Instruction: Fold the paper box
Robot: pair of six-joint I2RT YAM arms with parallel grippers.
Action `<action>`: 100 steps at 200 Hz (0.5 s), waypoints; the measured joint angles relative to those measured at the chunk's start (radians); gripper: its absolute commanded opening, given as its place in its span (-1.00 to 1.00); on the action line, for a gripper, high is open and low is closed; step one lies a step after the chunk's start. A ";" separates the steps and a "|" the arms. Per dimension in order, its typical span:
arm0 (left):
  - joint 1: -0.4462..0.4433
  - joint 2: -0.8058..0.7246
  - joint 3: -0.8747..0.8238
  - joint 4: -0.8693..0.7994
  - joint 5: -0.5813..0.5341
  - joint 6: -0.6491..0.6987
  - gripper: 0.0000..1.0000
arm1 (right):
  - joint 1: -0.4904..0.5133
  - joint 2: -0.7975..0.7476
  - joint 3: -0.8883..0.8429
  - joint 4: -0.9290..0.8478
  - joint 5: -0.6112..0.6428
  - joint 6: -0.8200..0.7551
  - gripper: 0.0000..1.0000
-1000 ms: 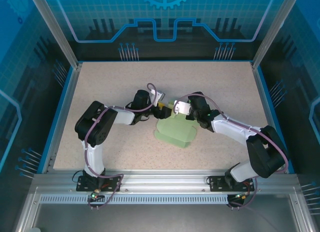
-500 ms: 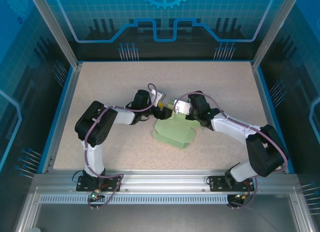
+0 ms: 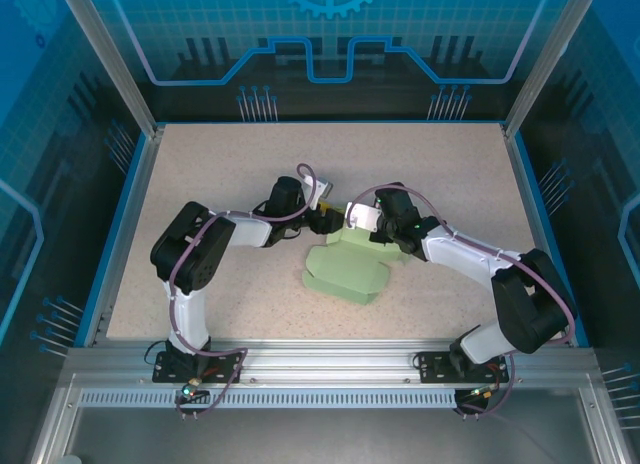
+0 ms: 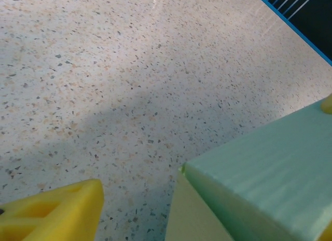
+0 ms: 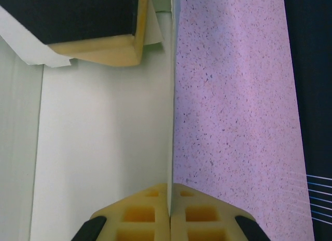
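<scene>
The pale mint-green paper box lies mid-table, partly folded, with a raised panel at its far edge. My right gripper is shut on the thin upright edge of that panel; its fingertips pinch the card. My left gripper stands open at the box's far left corner. In the left wrist view one yellow finger sits apart from the box, with bare table between them. The left gripper's finger also shows at the top of the right wrist view, resting against the panel.
The speckled table top stretches around the box inside a blue rim. Glass walls and metal posts stand at the sides and back. Both arms bend inward and meet over the middle.
The box has slid slightly left and toward the front, and its far panel stands more upright. Both grippers have stayed at its far edge, the right one still pinching the card.
</scene>
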 measured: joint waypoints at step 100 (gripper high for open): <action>0.000 -0.023 -0.069 -0.001 -0.043 0.045 0.20 | 0.000 -0.004 -0.002 0.023 0.030 0.010 -1.00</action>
